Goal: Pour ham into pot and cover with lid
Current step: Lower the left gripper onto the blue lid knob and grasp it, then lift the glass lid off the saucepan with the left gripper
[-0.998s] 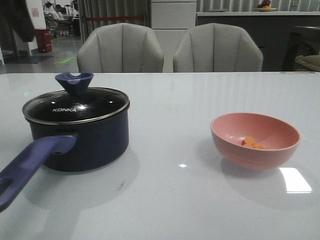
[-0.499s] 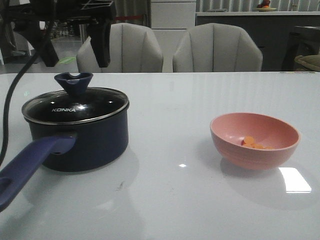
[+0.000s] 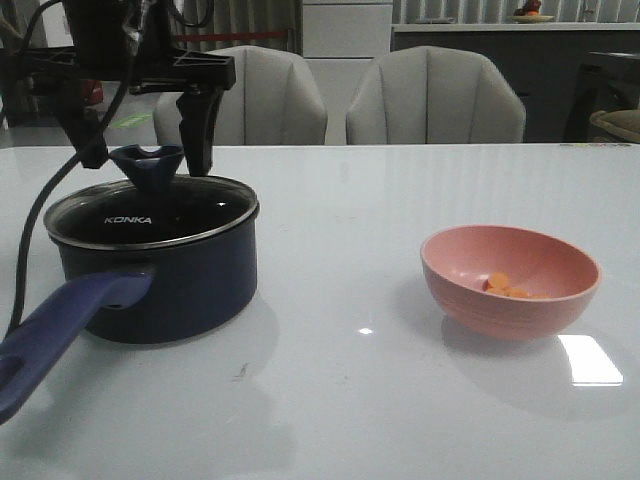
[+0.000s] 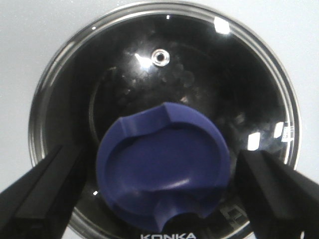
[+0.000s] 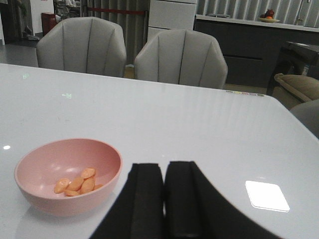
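The dark navy pot (image 3: 180, 290) stands at the table's left with its purple-blue handle (image 3: 60, 330) pointing toward me. The glass lid (image 3: 195, 212) sits on it, and its blue knob (image 3: 148, 166) lies between the fingers of my open left gripper (image 3: 143, 150). In the left wrist view the knob (image 4: 164, 164) fills the gap of that gripper (image 4: 162, 199); both fingers (image 4: 45, 194) stand clear of it. The ham (image 3: 506, 288) lies in the pink bowl (image 3: 500, 318) at the right. My right gripper (image 5: 164, 199) is shut and empty, held up high and back from the bowl (image 5: 60, 201) holding the ham (image 5: 77, 183).
Two grey chairs (image 3: 435, 95) stand behind the table's far edge. A black cable (image 3: 30, 240) hangs from the left arm down past the pot's left side. Bare table lies between pot and bowl.
The left arm entered from above and came down until its open fingers straddle the lid's knob. Pot, lid and bowl have not moved.
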Robot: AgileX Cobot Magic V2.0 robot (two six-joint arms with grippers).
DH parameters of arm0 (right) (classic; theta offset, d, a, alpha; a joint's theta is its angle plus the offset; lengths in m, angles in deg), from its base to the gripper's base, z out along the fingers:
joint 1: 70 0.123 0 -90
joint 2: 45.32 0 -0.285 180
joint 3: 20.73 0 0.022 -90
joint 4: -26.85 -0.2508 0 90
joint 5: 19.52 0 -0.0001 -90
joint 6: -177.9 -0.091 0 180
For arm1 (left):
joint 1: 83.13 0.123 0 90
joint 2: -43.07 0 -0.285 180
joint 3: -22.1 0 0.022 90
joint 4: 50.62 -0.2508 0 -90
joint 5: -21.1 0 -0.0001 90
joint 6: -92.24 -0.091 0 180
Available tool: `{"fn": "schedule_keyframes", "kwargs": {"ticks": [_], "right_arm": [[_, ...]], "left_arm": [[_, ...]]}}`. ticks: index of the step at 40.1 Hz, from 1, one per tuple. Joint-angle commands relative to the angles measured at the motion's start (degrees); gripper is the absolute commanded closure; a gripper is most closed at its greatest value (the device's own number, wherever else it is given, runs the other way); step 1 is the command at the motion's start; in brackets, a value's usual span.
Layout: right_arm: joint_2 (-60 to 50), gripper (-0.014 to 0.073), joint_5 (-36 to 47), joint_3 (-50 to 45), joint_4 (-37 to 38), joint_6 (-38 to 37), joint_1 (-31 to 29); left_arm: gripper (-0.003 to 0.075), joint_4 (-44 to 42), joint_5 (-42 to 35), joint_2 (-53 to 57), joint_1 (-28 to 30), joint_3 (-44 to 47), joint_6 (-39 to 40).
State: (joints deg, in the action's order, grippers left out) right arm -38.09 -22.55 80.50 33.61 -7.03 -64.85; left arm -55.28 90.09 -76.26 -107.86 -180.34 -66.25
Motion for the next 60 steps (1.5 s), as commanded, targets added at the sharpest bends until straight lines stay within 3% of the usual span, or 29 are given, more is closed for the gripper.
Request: {"fn": "schedule_keyframes", "kwargs": {"ticks": [1,21,26,32,39,60], "right_arm": [[-1.1,0.0433,4.8,0.3,0.1,0.3,-0.2],[-1.1,0.0433,4.8,0.3,0.1,0.3,-0.2],[-1.1,0.0433,4.8,0.3,0.1,0.3,-0.2],[-1.1,0.0433,4.8,0.3,0.1,0.3,-0.2],[-1.1,0.0433,4.8,0.3,0.1,0.3,-0.2],[-1.1,0.0433,4.8,0.3,0.1,0.3,-0.2]], "left_arm": [[0.0095,-0.5,-2.8,3.0,-0.1,-1.8,1.0],[0.0097,-0.1,-1.7,0.1,0.5,-1.8,2.7],[0.0171,0.0,-1.7,0.1,0.5,-1.8,2.7],[0.0353,0.0,-1.6,0.1,0.5,-1.8,2.7],[0.0479,0.0,-1.3,0.1,0.5,-1.9,2.7],[0.0496,0.0,3.3,1.9,1.6,-10.4,1.6]]}}
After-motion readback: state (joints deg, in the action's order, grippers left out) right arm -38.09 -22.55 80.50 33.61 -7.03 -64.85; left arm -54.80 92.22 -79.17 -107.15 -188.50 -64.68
